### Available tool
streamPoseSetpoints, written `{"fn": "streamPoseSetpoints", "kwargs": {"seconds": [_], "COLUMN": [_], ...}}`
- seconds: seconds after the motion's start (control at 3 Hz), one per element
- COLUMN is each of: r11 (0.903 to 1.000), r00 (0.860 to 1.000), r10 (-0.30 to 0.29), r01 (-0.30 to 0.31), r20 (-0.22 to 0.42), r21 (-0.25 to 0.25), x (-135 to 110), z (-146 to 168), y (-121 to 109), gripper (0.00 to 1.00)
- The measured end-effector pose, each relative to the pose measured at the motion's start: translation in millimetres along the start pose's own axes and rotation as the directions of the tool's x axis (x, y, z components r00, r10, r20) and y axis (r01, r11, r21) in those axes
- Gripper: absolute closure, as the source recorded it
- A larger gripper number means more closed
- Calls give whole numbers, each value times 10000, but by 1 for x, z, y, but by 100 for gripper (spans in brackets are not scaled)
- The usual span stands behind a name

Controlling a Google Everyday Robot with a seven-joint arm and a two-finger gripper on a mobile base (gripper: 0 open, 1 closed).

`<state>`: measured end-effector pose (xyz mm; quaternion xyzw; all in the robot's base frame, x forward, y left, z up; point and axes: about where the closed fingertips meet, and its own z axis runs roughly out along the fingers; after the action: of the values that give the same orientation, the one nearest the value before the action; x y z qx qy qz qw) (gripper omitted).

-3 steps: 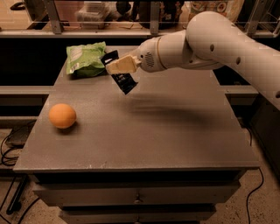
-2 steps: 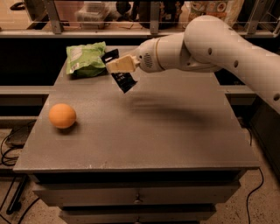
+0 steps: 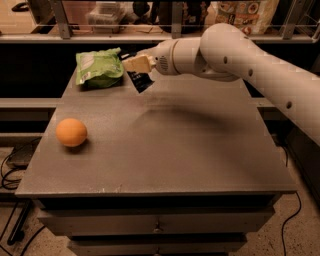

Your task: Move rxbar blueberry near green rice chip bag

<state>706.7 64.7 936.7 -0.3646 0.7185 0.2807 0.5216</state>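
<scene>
The green rice chip bag (image 3: 99, 68), light green and puffy with a pale patch, lies at the table's far left corner. My gripper (image 3: 134, 64) reaches in from the right and sits just right of the bag. It is shut on the rxbar blueberry (image 3: 141, 82), a dark navy bar that hangs tilted in the fingers, its lower end close above the tabletop beside the bag. The bar's upper end sticks out above the fingers.
An orange fruit (image 3: 71, 132) sits at the left of the grey table (image 3: 170, 150). A shelf rail with packages (image 3: 240, 12) runs behind the table. Drawers sit under the front edge. Cables lie on the floor at both sides.
My gripper with the bar has moved a little left and toward the back, closer to the green bag.
</scene>
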Motion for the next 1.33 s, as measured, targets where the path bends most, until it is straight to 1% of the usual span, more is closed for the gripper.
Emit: {"fn": "streamPoseSetpoints", "kwargs": {"seconds": [0.33, 0.67, 1.0, 1.33], "r11": [9992, 9988, 9985, 9991], "r00": [9999, 9999, 9997, 9993], "r10": [52, 122, 231, 365], "r01": [-57, -123, -225, -367], "r20": [125, 23, -109, 88], "r21": [403, 479, 495, 229], "x": [3, 8, 12, 8], "z": [33, 55, 70, 74], "y": [-28, -39, -46, -40], "gripper": [75, 51, 28, 5]}}
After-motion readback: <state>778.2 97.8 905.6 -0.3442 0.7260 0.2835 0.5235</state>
